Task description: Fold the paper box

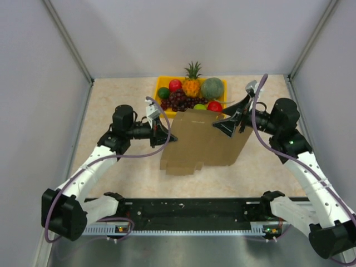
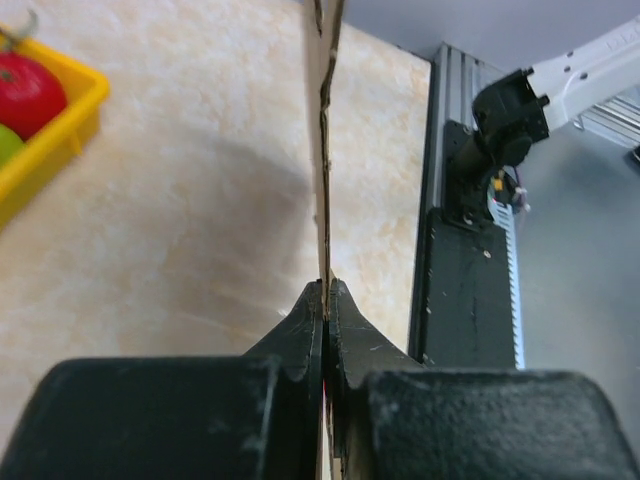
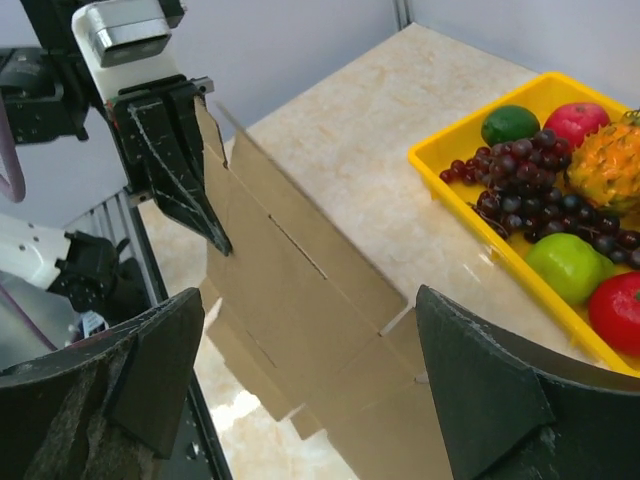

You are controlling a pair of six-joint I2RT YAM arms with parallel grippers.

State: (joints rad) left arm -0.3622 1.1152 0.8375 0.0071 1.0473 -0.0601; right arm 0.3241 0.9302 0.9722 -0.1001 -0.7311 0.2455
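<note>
The paper box (image 1: 203, 142) is a flat brown cardboard blank with flaps and slits, held tilted at the table's middle. My left gripper (image 1: 168, 133) is shut on its left edge. In the left wrist view the sheet (image 2: 325, 150) shows edge-on, pinched between the shut fingers (image 2: 327, 295). My right gripper (image 1: 228, 125) is open over the blank's upper right part. In the right wrist view its fingers (image 3: 310, 300) spread wide above the sheet (image 3: 330, 400) without touching it, and the left gripper (image 3: 190, 190) shows clamped on the far edge.
A yellow tray (image 1: 161, 80) of toy fruit stands just behind the blank, and also shows in the right wrist view (image 3: 440, 165) and the left wrist view (image 2: 70, 120). A black rail (image 1: 189, 214) runs along the near edge. Grey walls enclose three sides.
</note>
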